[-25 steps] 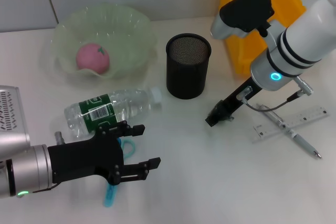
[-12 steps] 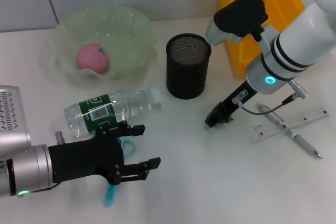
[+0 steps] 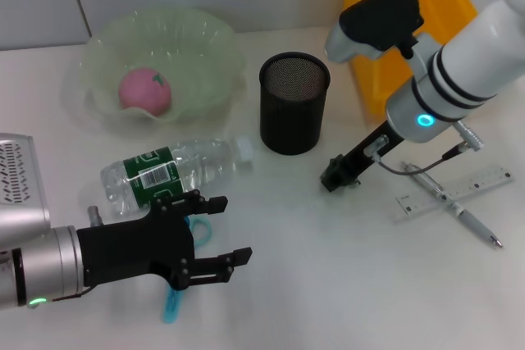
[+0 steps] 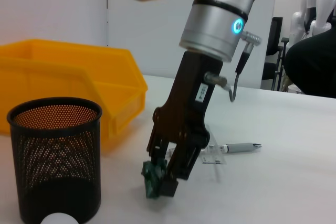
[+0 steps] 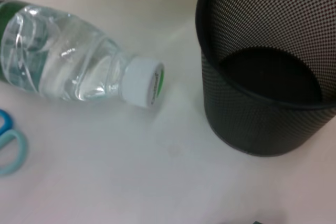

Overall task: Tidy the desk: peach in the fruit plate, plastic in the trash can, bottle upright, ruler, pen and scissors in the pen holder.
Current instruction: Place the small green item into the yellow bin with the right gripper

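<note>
Nearest you, the left end effector hovers low over the surface with its black fingers spread apart and nothing between them; the blue-handled scissors lie right beneath it, partly hidden. Just beyond lies the bottle, on its side with its long axis running across the surface and its white cap toward the pen holder. So the left arm is much the nearer one for both. Out to your right, the right end effector points down at the surface between the pen holder and the stationery, its fingers drawn close around a small dark-green scrap, probably the plastic, though the left wrist view is not clear enough to be sure. From there the yellow trash can sits farther back and to the right, past the pen holder, so your carry would go up and away from you. The pen lies crossed over the ruler, just right of that end effector. Farthest back on the left, the peach already rests in the fruit plate.
</note>
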`<state>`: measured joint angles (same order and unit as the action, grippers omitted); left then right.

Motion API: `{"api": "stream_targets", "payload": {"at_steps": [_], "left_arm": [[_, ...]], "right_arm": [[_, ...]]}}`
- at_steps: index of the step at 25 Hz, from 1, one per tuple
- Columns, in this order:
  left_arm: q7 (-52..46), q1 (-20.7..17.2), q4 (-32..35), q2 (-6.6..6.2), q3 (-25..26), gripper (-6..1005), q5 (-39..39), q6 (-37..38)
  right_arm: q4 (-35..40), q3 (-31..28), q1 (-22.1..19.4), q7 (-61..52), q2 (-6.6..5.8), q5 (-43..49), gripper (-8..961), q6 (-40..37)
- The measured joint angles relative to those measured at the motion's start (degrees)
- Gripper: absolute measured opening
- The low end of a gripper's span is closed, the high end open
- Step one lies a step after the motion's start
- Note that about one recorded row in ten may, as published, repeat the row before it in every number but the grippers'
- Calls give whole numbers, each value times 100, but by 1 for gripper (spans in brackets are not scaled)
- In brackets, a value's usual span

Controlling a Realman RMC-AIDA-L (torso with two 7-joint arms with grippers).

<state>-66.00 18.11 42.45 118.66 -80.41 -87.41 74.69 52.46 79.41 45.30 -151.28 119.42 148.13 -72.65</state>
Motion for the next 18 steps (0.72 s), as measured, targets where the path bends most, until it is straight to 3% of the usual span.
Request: {"api": "stream_targets", "payload": {"at_steps": [6, 10, 11, 18], "left_arm": [[-1, 0, 0, 0, 0, 778, -7, 3], [-1, 1, 0, -1, 0, 778, -2, 8], [-1, 5, 0, -6, 0, 777, 13, 20], [0, 10, 1, -6, 0, 776, 15, 29]], "right_arm": [[1002, -462, -361, -6, -25, -1, 458, -491], [2014, -1053, -679, 8, -33, 3, 419, -911], [2573, -1335, -855, 16, -33, 22, 409, -1063], [3183, -2088, -1034, 154, -53, 73, 367, -983]]}}
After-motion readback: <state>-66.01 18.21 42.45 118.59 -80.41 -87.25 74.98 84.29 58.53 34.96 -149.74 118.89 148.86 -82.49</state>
